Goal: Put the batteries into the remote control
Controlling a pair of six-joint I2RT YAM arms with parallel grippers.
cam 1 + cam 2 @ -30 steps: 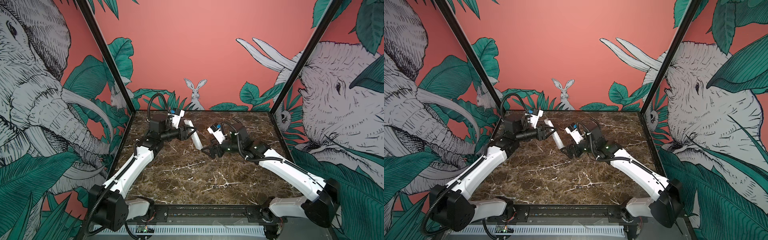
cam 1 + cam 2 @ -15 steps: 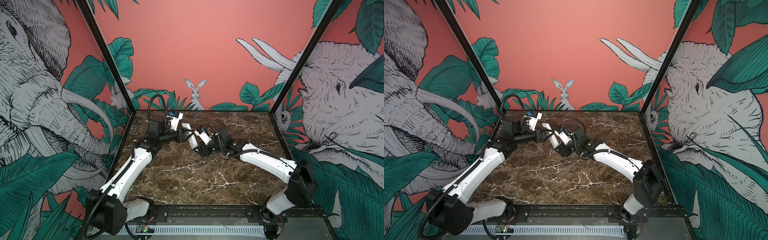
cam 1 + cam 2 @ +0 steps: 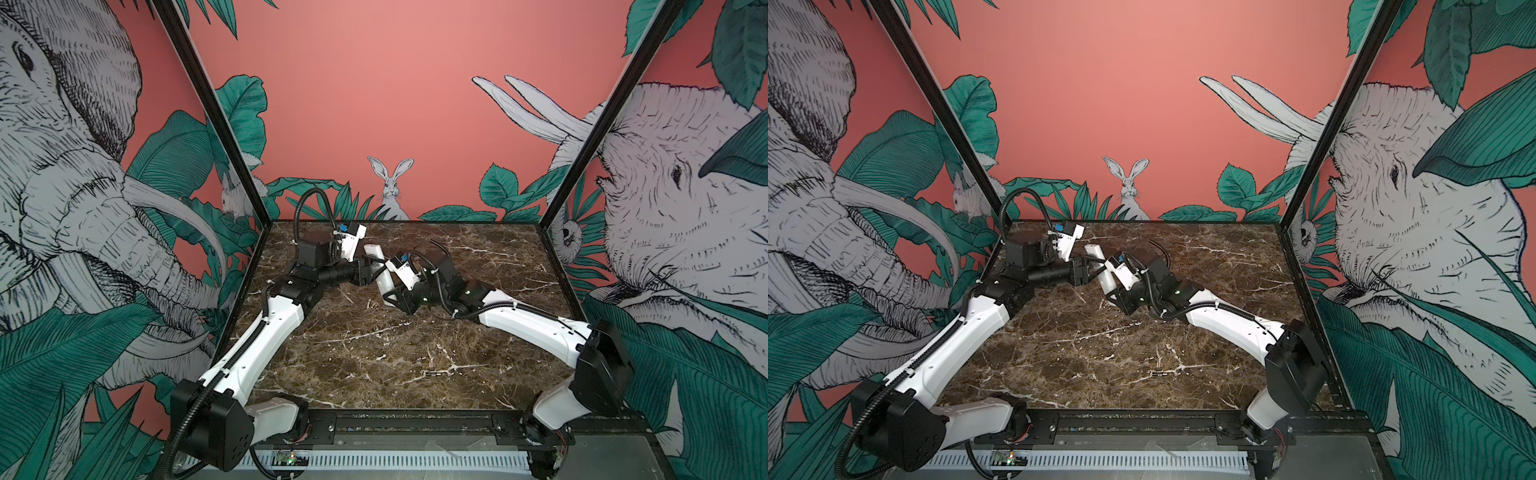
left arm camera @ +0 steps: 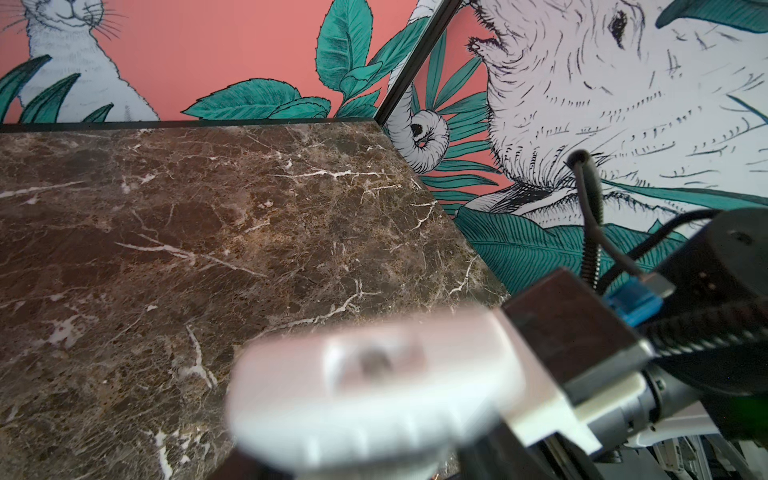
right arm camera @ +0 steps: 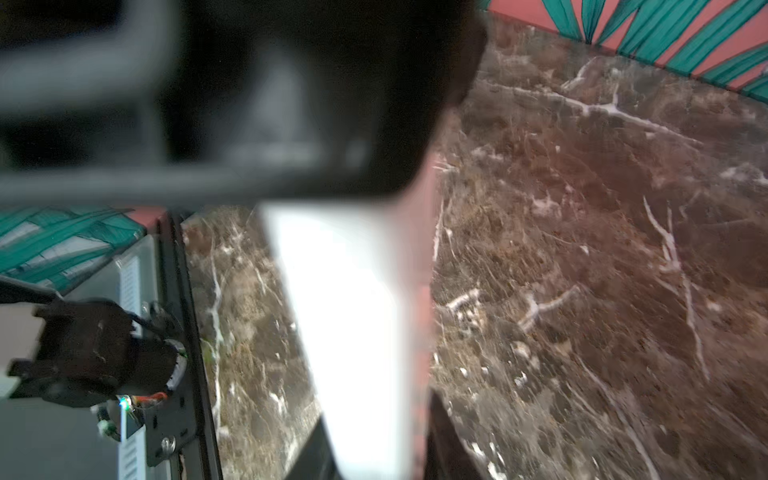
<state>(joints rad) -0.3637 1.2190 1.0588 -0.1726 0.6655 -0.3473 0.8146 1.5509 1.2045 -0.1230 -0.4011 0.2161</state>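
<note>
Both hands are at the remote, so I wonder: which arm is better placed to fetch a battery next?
Left, probably. The right hand clasps the remote control; the batteries lie on the table toward the front, seemingly within the left hand's reach.

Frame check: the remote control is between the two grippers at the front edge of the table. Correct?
Not quite. The remote control is between the left gripper and right gripper, but toward the back of the table, not its front edge. Both top views show this.

Batteries (image 3: 432, 374) on table (image 3: 353, 345) before remote control (image 3: 384, 284)
</note>
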